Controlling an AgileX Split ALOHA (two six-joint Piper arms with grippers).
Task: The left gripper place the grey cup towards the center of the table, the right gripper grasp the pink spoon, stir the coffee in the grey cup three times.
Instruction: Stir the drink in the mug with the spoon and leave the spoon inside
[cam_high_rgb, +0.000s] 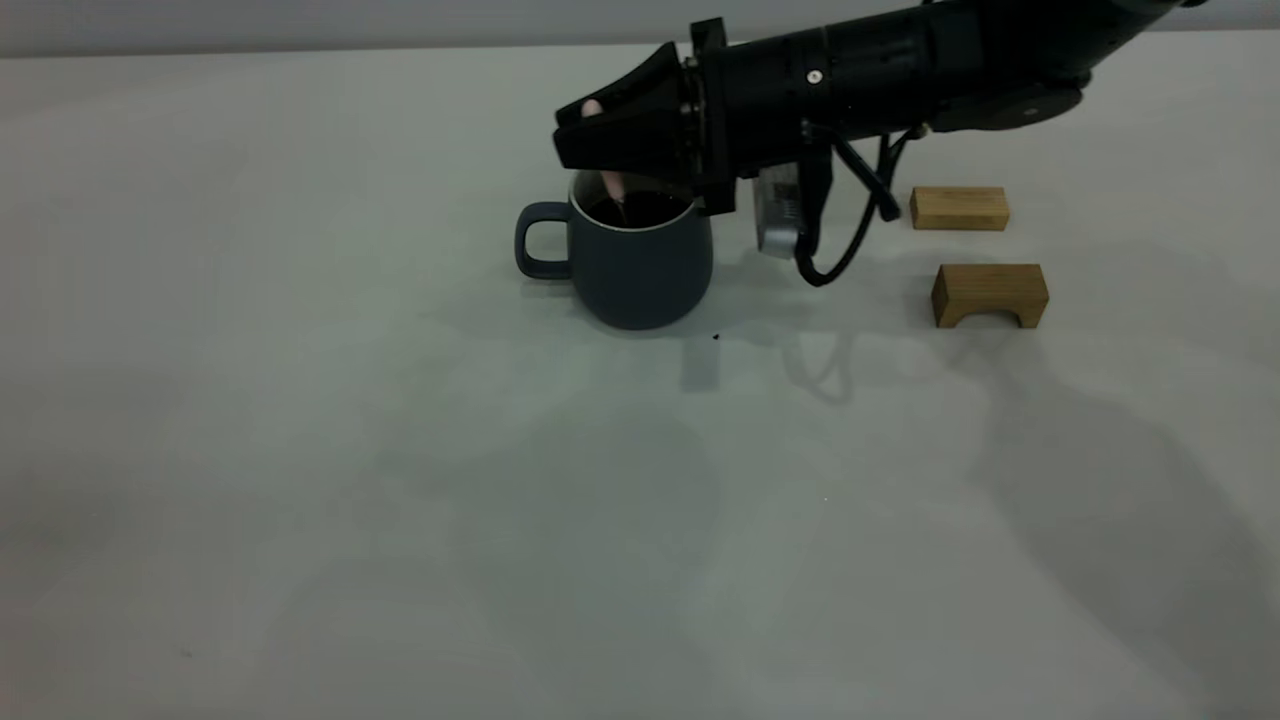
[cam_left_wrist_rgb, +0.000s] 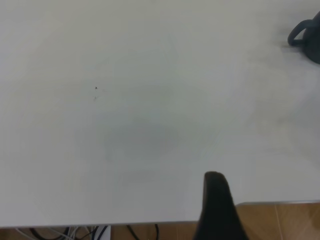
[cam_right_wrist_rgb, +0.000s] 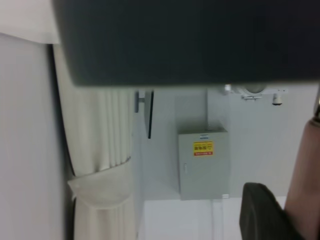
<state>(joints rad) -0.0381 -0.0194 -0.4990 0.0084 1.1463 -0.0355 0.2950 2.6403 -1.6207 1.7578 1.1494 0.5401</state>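
Grey cup (cam_high_rgb: 640, 262) stands upright on the desk (cam_high_rgb: 300, 450), toward the far edge and roughly midway between the left and right edges, handle pointing to the left edge. Coffee (cam_high_rgb: 645, 208) visible inside, dark, below the pale rim. Right gripper (cam_high_rgb: 600, 125) reaches in from the far right corner and sits directly over the cup mouth, fingers clamped on the pink spoon (cam_high_rgb: 610, 182); spoon hangs near upright, lower end in the coffee. Two wooden blocks near the right edge: a flat block (cam_high_rgb: 959, 208) and an arched block (cam_high_rgb: 990, 294) just in front of it. Left gripper (cam_left_wrist_rgb: 216, 210) is over the desk's edge, well apart from the cup; one finger shows, cannot tell its state.
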